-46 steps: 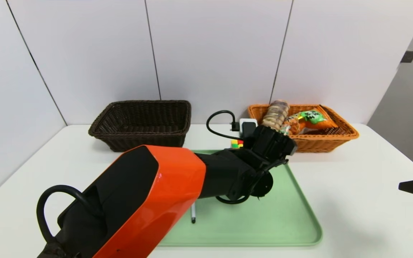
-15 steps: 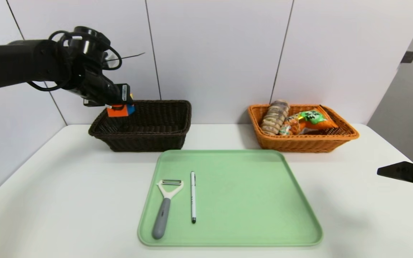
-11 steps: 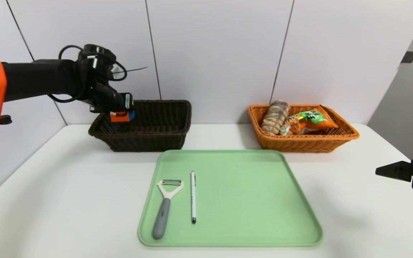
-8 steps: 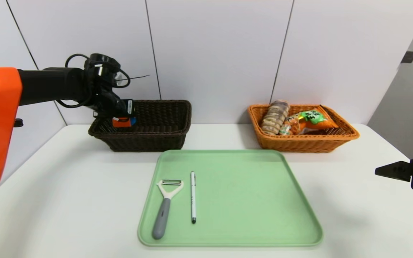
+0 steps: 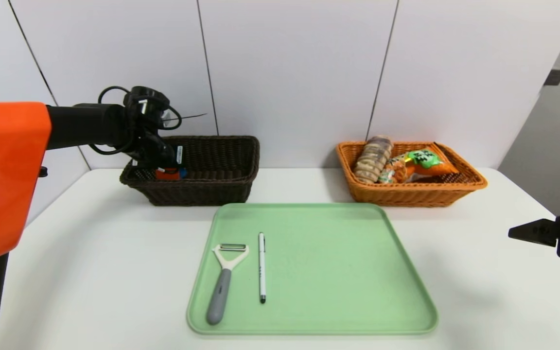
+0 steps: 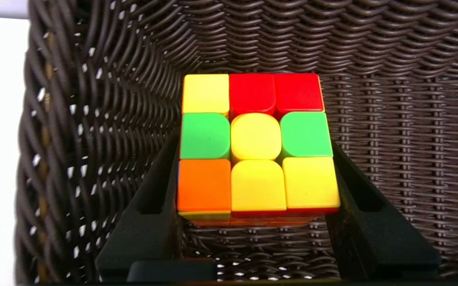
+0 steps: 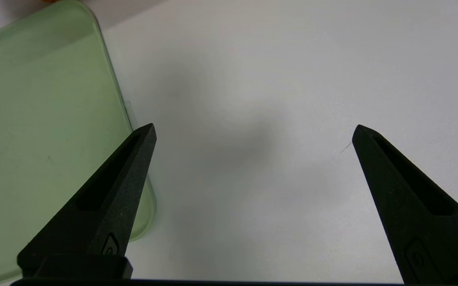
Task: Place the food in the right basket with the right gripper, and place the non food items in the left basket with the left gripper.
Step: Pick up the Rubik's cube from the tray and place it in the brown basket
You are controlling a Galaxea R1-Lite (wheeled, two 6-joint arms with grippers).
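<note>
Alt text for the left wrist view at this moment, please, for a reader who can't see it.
The left tool grips a multicoloured puzzle cube between its two black fingers, inside the dark brown woven basket. The cube's facing side shows yellow, red, green and orange squares, with wicker wall and floor all around it.

Premises present as a staged test or lab setting, not a home: a bare white table (image 5: 90, 253) stands against plain white wall panels (image 5: 289, 73) with dark seams; a single green tray (image 5: 358, 291) and two wicker baskets (image 5: 202, 189) (image 5: 430, 194) are laid out symmetrically; no furnishings visible
</note>
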